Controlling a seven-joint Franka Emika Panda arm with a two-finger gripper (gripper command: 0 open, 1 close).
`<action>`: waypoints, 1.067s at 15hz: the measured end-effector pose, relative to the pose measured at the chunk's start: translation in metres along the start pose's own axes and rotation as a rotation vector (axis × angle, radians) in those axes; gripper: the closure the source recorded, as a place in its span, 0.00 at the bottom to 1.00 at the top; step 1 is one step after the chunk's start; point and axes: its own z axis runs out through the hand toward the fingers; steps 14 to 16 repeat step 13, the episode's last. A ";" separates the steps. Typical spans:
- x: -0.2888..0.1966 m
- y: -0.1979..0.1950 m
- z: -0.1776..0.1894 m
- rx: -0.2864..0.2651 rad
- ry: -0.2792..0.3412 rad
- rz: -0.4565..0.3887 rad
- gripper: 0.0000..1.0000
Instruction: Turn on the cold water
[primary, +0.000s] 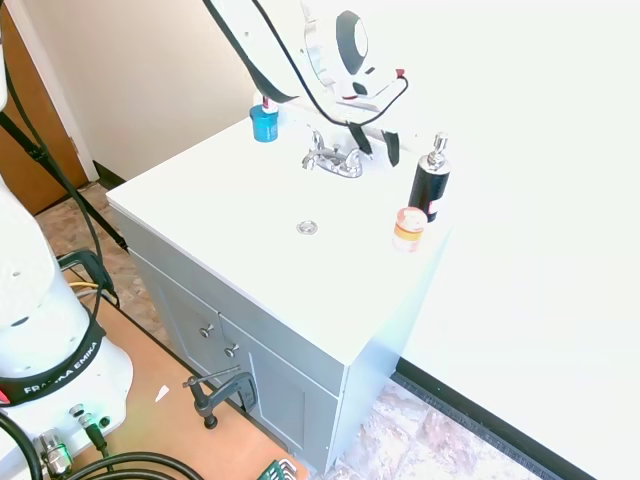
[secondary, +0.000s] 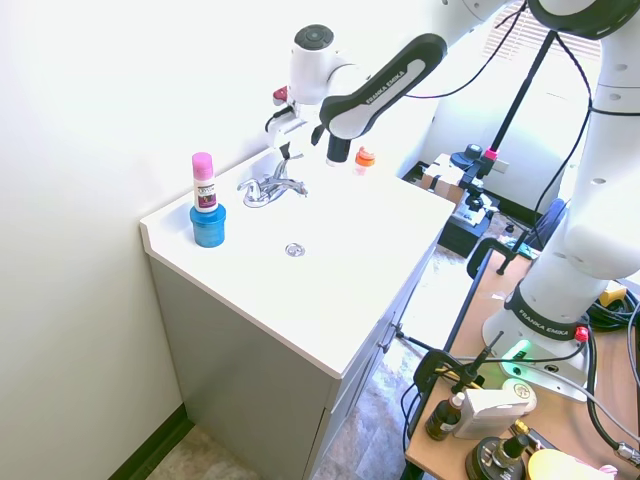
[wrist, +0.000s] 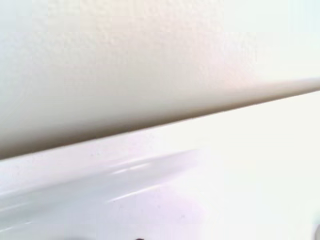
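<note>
The chrome faucet sits at the back of the white sink top, both lever handles down. No water runs from its short spout. My gripper hangs just above and slightly behind the faucet, on the side toward the black pump bottle. It is open: two dark fingers stand apart with nothing between them and touch no handle. The wrist view shows only a blurred wall and the counter's back edge.
A black pump bottle and a small orange-capped jar stand on one side of the faucet. A blue cup holding a pink-capped bottle stands on the other. The drain lies in front.
</note>
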 end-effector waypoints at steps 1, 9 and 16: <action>-0.002 0.002 -0.001 -0.007 -0.019 -0.009 0.00; -0.022 0.031 -0.046 -0.009 -0.097 -0.009 0.00; -0.065 0.061 -0.107 0.051 -0.206 -0.035 0.00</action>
